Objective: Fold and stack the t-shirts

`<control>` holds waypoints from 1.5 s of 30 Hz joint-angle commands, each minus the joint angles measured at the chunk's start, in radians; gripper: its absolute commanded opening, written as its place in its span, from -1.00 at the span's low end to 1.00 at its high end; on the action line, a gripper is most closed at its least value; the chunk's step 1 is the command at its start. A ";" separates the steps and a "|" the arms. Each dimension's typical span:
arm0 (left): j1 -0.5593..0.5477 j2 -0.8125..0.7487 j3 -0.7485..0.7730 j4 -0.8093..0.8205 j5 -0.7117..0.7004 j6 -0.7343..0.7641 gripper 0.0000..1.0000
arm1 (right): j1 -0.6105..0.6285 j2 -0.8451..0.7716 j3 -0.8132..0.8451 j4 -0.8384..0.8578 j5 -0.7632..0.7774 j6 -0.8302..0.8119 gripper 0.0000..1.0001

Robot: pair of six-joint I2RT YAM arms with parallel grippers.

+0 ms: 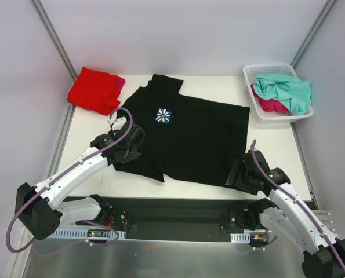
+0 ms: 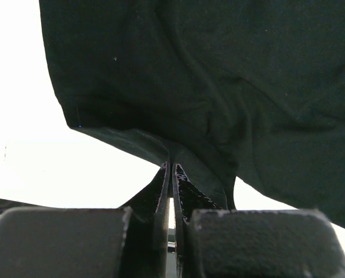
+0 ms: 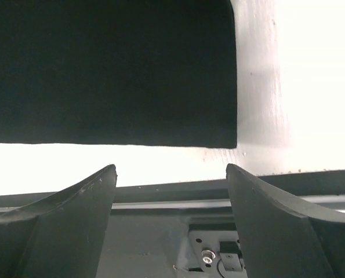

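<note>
Two tools, one surface, one basket.

Left tool (image 2: pixel 172 169): fingers pressed tight together, with a pinch of the black shirt (image 1: pixel 189 136) clamped between them at the shirt's left side. The cloth gathers into creases there.

Right tool (image 3: pixel 171 171): fingers spread wide with nothing between them. It sits low over the surface (image 1: pixel 271 145), just short of the black shirt's near right corner, which lies flat ahead of it.

Black shirt: spread across the middle of the surface, collar toward the left edge, white daisy print (image 1: pixel 163 115) facing up.

Red shirt (image 1: pixel 94 90): folded at the far left corner, with a pink edge (image 1: pixel 120 83) showing at its right side.

Basket (image 1: pixel 265 69): white, at the far right corner. It holds a crumpled teal shirt (image 1: pixel 289 90) lying over a pink shirt (image 1: pixel 271 106).
</note>
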 commanded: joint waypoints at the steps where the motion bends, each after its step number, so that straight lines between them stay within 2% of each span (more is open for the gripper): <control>1: 0.014 -0.021 -0.009 0.006 -0.029 0.017 -1.00 | -0.005 -0.047 -0.008 -0.066 0.009 0.029 0.59; 13: 0.014 -0.027 -0.012 0.004 -0.025 0.027 -1.00 | -0.005 0.015 -0.021 -0.068 0.106 0.087 0.60; 20: 0.015 -0.030 -0.008 0.006 -0.024 0.030 -1.00 | -0.003 0.081 -0.070 0.033 0.064 0.096 0.58; 27: 0.017 -0.035 -0.014 0.006 -0.021 0.030 -1.00 | -0.005 0.147 -0.031 0.085 0.066 0.071 0.54; 35: 0.015 -0.033 -0.018 0.004 -0.018 0.027 -1.00 | -0.009 0.178 0.052 0.053 0.133 0.043 0.54; 45: 0.015 -0.033 -0.027 0.007 -0.019 0.024 -1.00 | -0.021 0.190 0.029 0.064 0.118 0.037 0.50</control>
